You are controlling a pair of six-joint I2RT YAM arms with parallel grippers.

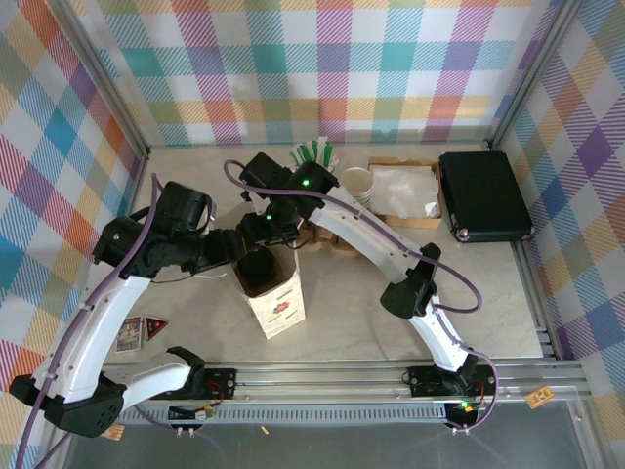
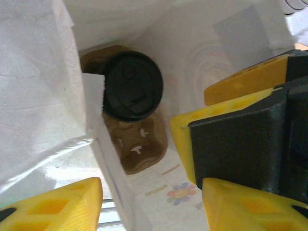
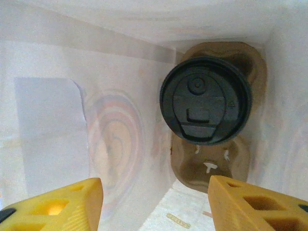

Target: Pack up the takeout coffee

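Observation:
The takeout coffee (image 3: 206, 100), a cup under a round black lid, stands in a brown pulp carrier (image 3: 211, 163) at the bottom of a white paper bag (image 1: 276, 298). In the top view its lid (image 1: 259, 266) shows through the bag's open mouth. My right gripper (image 3: 156, 207) hangs open over the bag's mouth, well above the cup, holding nothing. My left gripper (image 2: 151, 207) is open too, its yellow fingers (image 2: 57, 204) on either side of the bag's near wall (image 2: 108, 178). The left wrist view also shows the lid (image 2: 132, 85), and the right gripper's fingers (image 2: 236, 86) close by.
A stack of lidless cream cups (image 1: 359, 186) and a cardboard box of white napkins (image 1: 405, 191) stand behind the bag. A black case (image 1: 483, 195) lies at the back right. Green and white sticks (image 1: 314, 153) stand at the back. Small cards (image 1: 137, 332) lie at the front left.

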